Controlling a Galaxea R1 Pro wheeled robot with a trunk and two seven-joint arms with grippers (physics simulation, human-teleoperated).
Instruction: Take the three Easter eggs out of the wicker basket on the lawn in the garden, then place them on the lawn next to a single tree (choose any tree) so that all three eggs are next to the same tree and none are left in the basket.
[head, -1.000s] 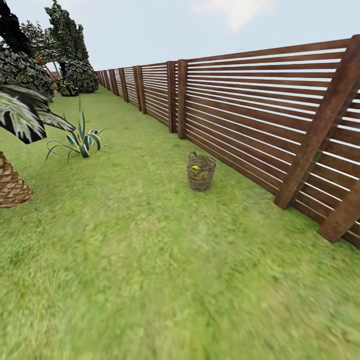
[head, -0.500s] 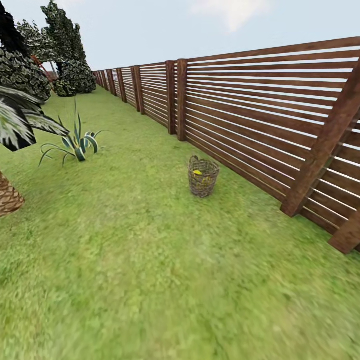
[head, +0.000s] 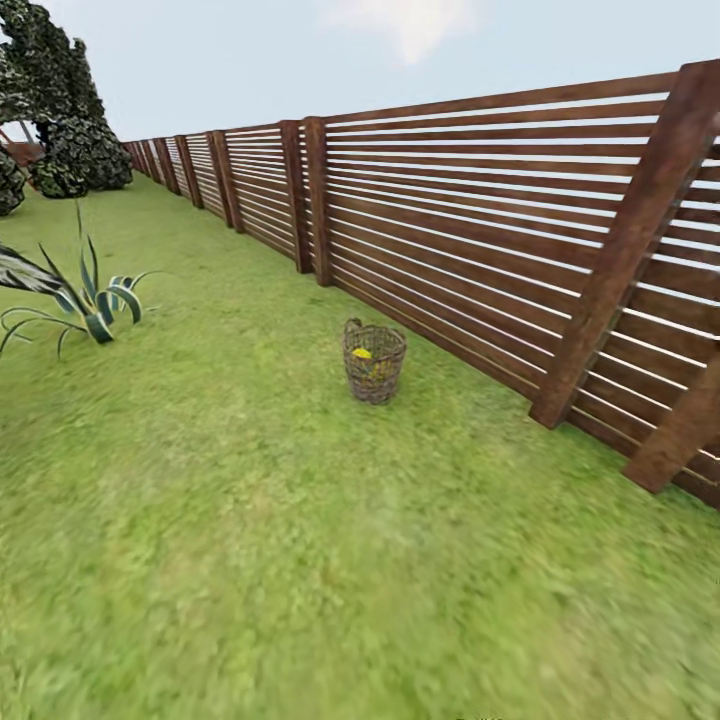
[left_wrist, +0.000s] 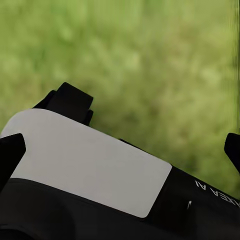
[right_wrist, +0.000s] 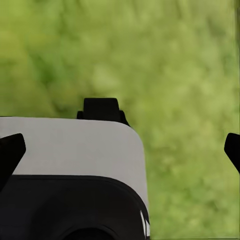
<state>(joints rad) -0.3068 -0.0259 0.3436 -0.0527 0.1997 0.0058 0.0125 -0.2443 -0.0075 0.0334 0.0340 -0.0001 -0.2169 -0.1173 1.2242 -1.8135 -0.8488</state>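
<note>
The wicker basket stands upright on the lawn in the head view, a short way ahead and close to the fence. One yellow Easter egg shows inside its rim; the rest of its inside is hidden. Far off at the left rises dark, light-flecked foliage, and I cannot tell whether it is a tree because no trunk shows. My left gripper and my right gripper hang open over blurred grass, with nothing held between their fingers.
A brown slatted wooden fence runs along the right side into the distance, its slanted posts nearest. A spiky striped plant grows at the left. Open grass lies between me and the basket.
The whole head view has shifted, so the camera has moved. The palm trunk has left the picture, and the basket sits slightly further left in it. The basket itself has not moved.
</note>
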